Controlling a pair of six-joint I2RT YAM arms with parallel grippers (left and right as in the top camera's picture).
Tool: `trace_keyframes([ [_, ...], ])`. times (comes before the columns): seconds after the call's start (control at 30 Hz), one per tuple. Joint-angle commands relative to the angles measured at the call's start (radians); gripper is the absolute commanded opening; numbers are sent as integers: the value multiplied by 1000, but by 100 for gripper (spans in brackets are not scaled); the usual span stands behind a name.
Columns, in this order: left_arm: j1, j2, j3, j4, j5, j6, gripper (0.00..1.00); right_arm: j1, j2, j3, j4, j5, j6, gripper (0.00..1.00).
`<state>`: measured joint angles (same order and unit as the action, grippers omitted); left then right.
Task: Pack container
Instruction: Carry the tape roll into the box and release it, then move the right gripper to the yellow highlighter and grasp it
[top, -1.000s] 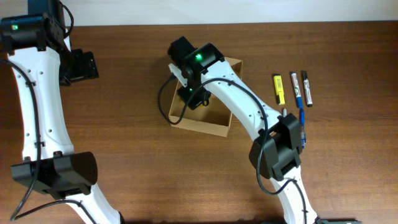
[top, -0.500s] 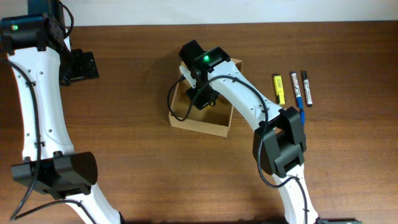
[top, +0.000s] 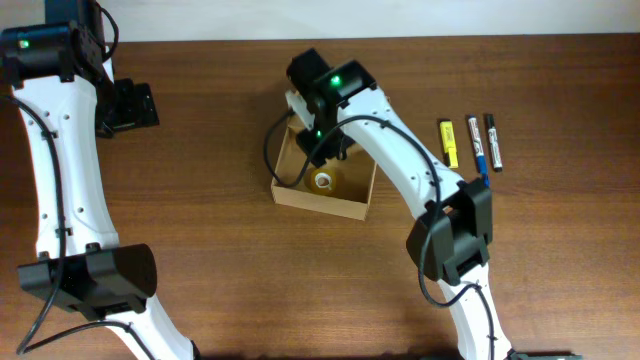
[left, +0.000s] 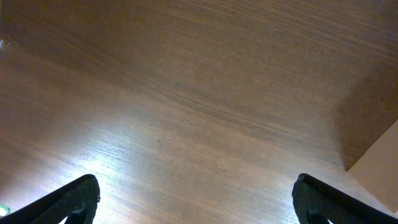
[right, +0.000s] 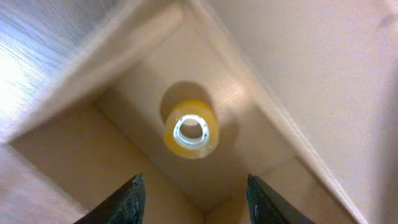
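Cardboard container (top: 350, 205) sits open near the middle of the table (top: 200, 220), a little toward the far side, its tan walls turned slightly askew to the table edge. On its floor lies a roll of yellow tape (top: 322, 181), flat, with the hole facing up, near the middle of the box and clear of the walls. From the right wrist camera the same roll (right: 191, 129) shows straight below, ringed by the pale box wall (right: 298, 74). Whether the broad tan panel on the right of that view is a wall or the flap lid, I cannot tell.

The right gripper (top: 322, 148) hangs over the far part of the box, above the roll and not touching it. Its two fingers stand apart with nothing between them, as the wrist view of the gripper (right: 196, 202) makes plain. A black cable (top: 270, 160) loops from that arm past the left edge of the box.

To the right of the box, well apart from it, three pens lie side by side: a yellow highlighter (top: 449, 143), a white-and-blue pen (top: 478, 143) and a black marker (top: 493, 141).

Far off at the left, the left gripper (top: 130, 105) hovers over bare wood (left: 186, 93), its fingers spread wide and empty (left: 199, 202).
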<state>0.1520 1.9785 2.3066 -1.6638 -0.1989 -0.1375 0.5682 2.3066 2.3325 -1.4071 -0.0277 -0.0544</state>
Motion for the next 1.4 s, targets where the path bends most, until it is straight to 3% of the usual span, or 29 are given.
trace_keyframes([
  [0.0,3,-9,-6,-1,-7,9,100,-1,-74,158,-43,87,61,52],
  [0.1,3,-9,-6,-1,-7,9,100,-10,-76,324,-114,181,123,66],
  [0.23,3,-9,-6,-1,-7,9,100,-62,-77,461,-177,232,188,66],
  [0.4,3,-9,-6,-1,-7,9,100,-209,-71,452,-227,238,217,67],
  [0.77,3,-9,-6,-1,-7,8,100,-549,-23,211,-201,50,185,67],
  [0.93,3,-9,-6,-1,-7,9,100,-576,-5,27,-141,30,157,61],
  [1.37,3,-9,-6,-1,-7,9,100,-570,4,-323,118,-19,55,61],
])
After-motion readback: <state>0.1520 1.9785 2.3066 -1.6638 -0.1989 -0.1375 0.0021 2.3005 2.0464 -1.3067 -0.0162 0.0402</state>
